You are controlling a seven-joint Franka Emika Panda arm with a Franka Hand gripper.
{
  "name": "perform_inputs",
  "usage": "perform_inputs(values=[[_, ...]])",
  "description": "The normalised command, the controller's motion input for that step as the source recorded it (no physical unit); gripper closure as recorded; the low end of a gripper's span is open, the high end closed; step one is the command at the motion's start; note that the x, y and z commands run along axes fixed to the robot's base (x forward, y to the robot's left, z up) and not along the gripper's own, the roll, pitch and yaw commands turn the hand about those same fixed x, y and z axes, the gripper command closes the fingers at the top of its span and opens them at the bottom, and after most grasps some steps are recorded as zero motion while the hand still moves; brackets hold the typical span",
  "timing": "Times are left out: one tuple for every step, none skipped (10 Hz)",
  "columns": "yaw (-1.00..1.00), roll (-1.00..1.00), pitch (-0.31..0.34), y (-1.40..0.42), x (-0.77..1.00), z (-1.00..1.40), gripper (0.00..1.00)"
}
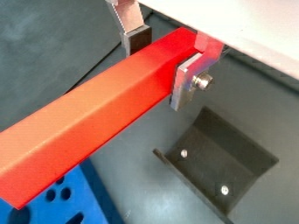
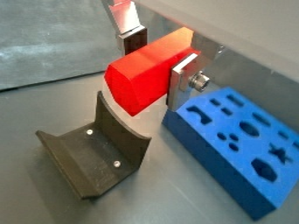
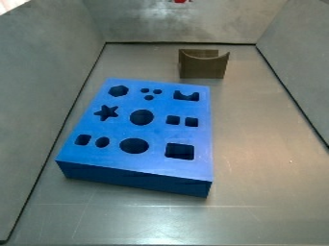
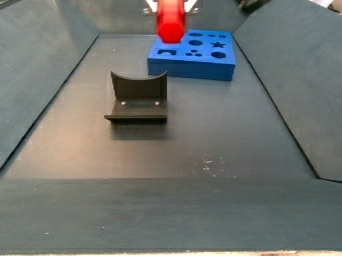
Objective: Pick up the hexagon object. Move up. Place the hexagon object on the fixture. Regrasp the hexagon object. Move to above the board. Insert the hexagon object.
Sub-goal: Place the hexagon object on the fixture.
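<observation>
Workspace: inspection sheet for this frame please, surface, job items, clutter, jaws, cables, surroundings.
Surface: dark grey floor, bare around the parts.
Job's things: slim red-orange hexagon object held in the air; dark olive fixture with U-notch, empty; thick blue board, holes unfilled.
Clutter: nothing seen.
Grippers: gripper raised over fixture and board, jaws shut on the hexagon object's end.
Cables: nothing seen.
Surroundings: grey walls enclose the floor.

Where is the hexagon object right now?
The hexagon object is clamped in the gripper, held in the air above the fixture and near the board.
</observation>
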Motion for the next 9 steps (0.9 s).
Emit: perform_inputs(values=[[-0.1,-0.48,0.144,0.2,0.98,-0.06,1.0],[-0.11,-0.28,0.114,0.13,0.84,-0.04,1.0],[-0.11,-0.21,0.084,0.08,0.74,-0.02,1.0],[-0.09,-0.18,0.072,0.07,0.62,-0.01,1.0],[-0.08,-0.17,0.068,0.05,0.51,-0.01,1.0],[-0.07,-0.15,0.07,0.04,0.39,0.0,1.0],[-0.05,-0.14,0.075,0.03,0.3,-0.01,1.0],[-0.04,-0.14,0.088,0.02,0.19,0.0,1.0],[0.01,-1.0,0.078,0.07,0.14,-1.0,1.0]])
